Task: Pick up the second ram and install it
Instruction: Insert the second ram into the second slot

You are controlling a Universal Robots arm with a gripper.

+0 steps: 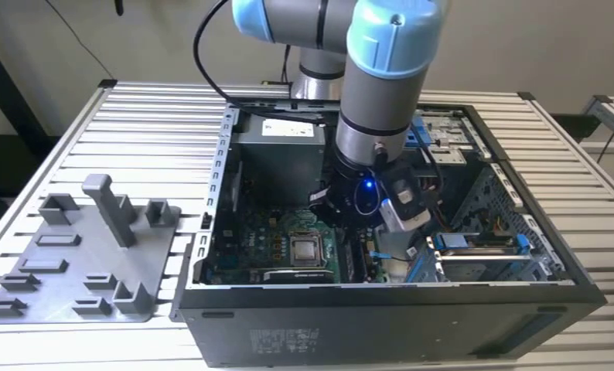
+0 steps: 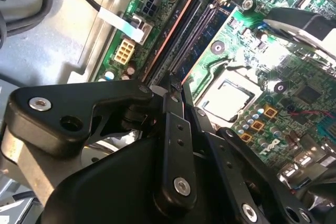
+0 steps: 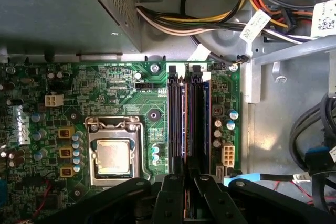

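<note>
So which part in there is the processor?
Look inside the open black computer case, at the green circuit board lying on its floor. The processor sits in a metal frame beside the long dark memory slots; it is the only flat, silver square there.

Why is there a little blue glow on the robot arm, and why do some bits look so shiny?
In the exterior view, a small blue light glows near the arm's wrist inside the dim computer case. In the first wrist view, the silver processor chip gleams pale under overhead light; in the second wrist view the gripper sits close and dark.
</note>
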